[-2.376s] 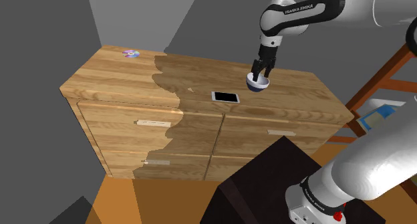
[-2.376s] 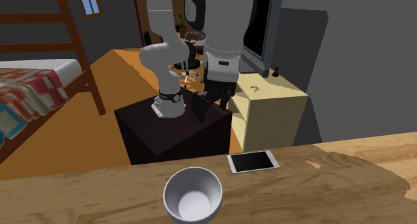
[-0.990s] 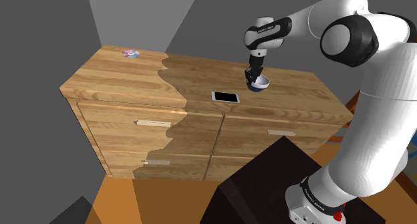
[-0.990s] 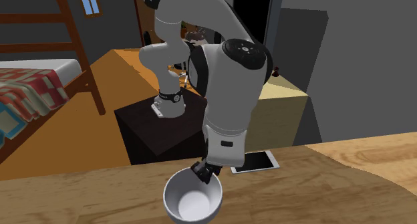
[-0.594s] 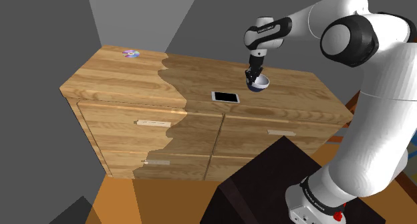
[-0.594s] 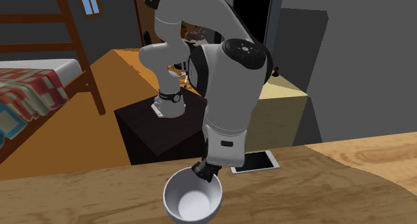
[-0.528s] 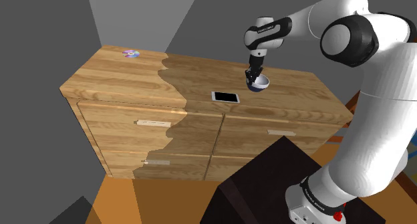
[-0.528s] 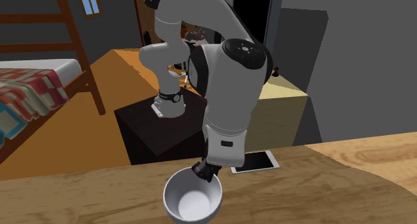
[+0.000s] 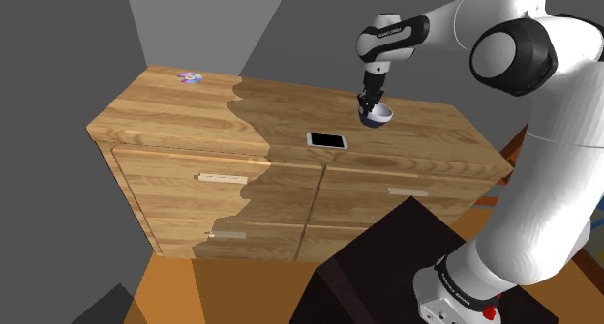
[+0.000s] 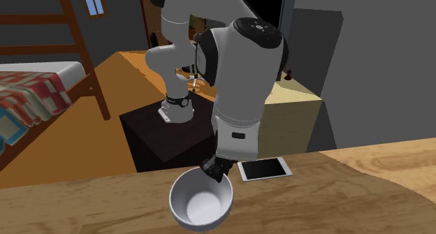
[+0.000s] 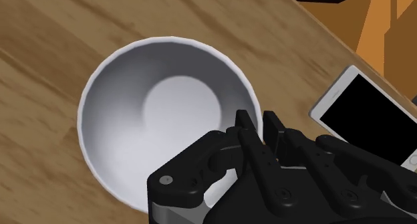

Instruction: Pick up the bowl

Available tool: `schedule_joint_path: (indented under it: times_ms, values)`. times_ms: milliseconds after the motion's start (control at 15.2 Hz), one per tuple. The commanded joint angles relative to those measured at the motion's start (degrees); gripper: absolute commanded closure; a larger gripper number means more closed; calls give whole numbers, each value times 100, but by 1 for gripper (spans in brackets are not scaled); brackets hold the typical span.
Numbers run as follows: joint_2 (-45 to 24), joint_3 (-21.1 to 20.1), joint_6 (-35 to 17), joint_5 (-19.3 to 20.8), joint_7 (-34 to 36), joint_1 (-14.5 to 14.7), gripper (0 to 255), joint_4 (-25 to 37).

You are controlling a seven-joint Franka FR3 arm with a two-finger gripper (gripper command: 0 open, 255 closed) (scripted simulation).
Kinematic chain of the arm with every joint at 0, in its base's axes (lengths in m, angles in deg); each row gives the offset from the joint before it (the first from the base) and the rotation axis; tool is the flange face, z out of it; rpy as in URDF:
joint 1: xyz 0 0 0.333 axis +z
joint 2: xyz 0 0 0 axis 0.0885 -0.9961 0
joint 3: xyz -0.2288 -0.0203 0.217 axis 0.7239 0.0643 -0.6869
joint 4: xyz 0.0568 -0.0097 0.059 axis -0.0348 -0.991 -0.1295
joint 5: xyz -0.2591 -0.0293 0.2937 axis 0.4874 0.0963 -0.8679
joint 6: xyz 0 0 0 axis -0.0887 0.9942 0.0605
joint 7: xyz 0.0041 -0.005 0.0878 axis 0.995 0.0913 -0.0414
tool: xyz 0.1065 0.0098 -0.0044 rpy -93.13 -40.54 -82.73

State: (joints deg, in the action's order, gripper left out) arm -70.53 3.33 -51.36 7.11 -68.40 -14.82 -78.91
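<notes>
A: Legible text on any surface?

B: None readable. Pale marks along the dark band (image 9: 391, 32) near the arm's wrist in the shoulder view; possibly lettering, too small to make out.

A: Any other label or sign?

B: Small dark rectangle (image 10: 239, 135) on the white link above the hand in the second exterior view, shaped like a tag; no characters discernible.

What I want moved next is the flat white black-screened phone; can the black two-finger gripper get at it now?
Probably not yet: the black gripper is shut on the round white bowl. The flat white phone lies uncovered beside it on the wooden top; only that grip blocks it.
</notes>
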Motion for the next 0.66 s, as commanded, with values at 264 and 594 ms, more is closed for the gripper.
schedule_joint_path:
  times_ms: [264,594]
  values:
    - [172,18,386,38,3,12,255,218]
    - [240,25,600,53,0,15,255,366]
